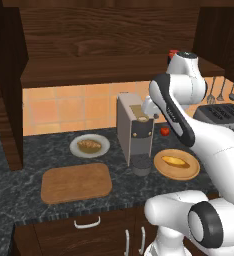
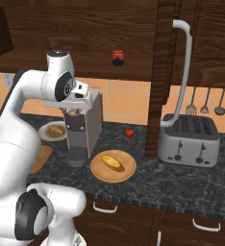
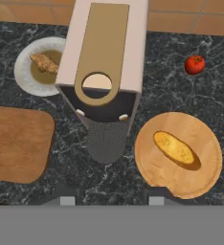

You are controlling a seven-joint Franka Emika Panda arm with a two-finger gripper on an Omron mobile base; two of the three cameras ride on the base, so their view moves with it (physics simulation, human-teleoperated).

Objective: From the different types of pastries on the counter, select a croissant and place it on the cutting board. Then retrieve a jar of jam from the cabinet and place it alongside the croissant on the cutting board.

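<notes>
Gripper sits high above the counter, looking down on the coffee machine; its tips stand apart with nothing between them, though how far apart I cannot tell. One croissant, lumpy golden-brown, lies on a white plate left of the machine, near the tiled back wall. One smooth yellow-orange pastry lies on a round tan plate right of the machine, its left rim close to the machine's drip base. One cutting board lies bare, flat in front of the white plate, apart from it, its front edge close to the counter's front edge. Open stone all round the board's left side and between board and machine. One red fruit sits behind the tan plate, well apart from it. One jar of jam stands on the open cabinet shelf, above and behind the machine, with free shelf on both sides. One toaster stands at far right, utensils hanging behind it. An open cabinet door hangs over the counter's left end.
</notes>
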